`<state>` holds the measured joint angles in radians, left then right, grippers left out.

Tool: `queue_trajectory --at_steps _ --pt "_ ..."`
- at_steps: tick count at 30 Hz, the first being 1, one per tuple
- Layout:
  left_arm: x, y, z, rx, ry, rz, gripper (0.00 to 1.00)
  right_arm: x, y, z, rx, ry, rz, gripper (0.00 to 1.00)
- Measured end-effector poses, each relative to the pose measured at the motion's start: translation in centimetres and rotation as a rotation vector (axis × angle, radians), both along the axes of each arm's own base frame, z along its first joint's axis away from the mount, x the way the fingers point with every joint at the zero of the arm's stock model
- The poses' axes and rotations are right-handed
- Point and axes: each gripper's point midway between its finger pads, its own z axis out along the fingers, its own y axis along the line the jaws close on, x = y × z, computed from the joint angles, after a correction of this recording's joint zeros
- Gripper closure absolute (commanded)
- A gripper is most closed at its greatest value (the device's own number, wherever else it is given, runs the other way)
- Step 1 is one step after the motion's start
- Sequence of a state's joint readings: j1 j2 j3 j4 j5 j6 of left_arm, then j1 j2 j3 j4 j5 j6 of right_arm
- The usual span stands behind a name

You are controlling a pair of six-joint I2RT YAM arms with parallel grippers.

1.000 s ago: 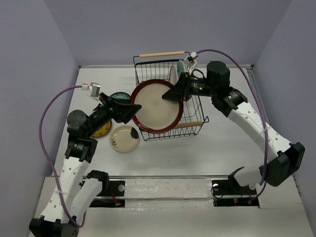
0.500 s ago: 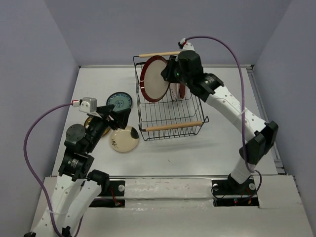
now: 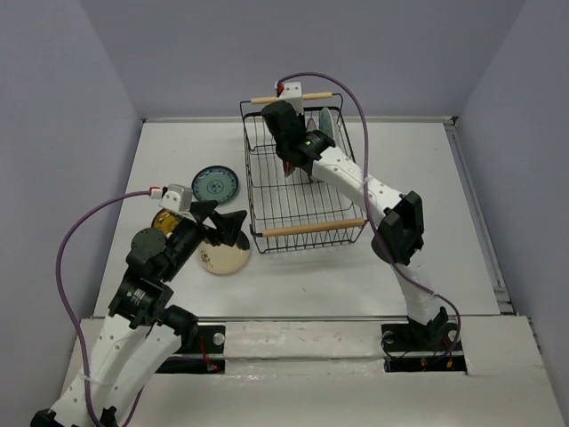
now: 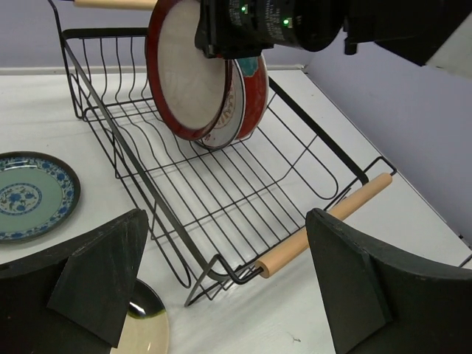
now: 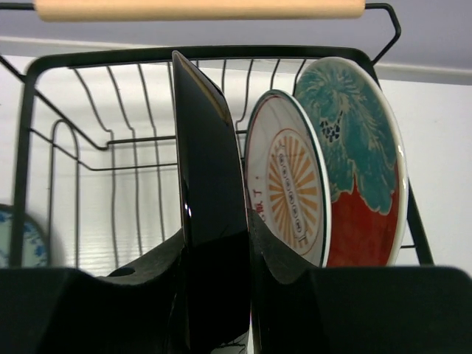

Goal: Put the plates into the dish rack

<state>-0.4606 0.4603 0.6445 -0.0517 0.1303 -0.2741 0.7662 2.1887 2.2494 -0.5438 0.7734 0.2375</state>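
Clamping the dark-red-rimmed plate [image 4: 188,70] by its rim, the right gripper [image 5: 217,251] holds it upright in the dish rack [image 4: 318,131] beside the sunburst plate [image 5: 287,184] and floral plate [image 5: 361,162], apparently so it seats between the wires. The left gripper [image 3: 224,224] hangs with jaws wide apart over the cream plate [image 3: 222,255], probably its next pick, while the teal-blue plate [image 3: 214,184] lies just left of the rack. The yellow-brown plate [image 3: 162,220] is mostly hidden under the left arm [image 3: 151,258].

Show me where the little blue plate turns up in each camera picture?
Top external: the small teal-blue plate lies flat on the table, just left of the dish rack.
Left wrist: at the left edge, outside the rack.
Right wrist: only a sliver at the lower left edge, seen through the rack's wires.
Shared landmark: the rack's far wooden handle, in all three.
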Motion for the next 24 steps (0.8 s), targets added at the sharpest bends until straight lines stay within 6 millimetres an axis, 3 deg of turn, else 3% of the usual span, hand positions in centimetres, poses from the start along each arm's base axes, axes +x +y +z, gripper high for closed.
queue_trajectory --at_steps 7,19,24 --pt "-0.5 -0.2 0.4 -0.005 -0.019 -0.019 0.01 1.1 -1.2 -2.1 -0.133 0.014 -0.031 0.93" --pt "-0.5 -0.2 0.4 -0.004 -0.02 -0.022 0.01 2.3 -1.8 -2.2 -0.143 -0.001 -0.039 0.93" --pt "-0.5 -0.2 0.4 -0.004 -0.02 -0.022 0.01 3.5 -2.7 -4.2 -0.153 0.025 -0.055 0.93"
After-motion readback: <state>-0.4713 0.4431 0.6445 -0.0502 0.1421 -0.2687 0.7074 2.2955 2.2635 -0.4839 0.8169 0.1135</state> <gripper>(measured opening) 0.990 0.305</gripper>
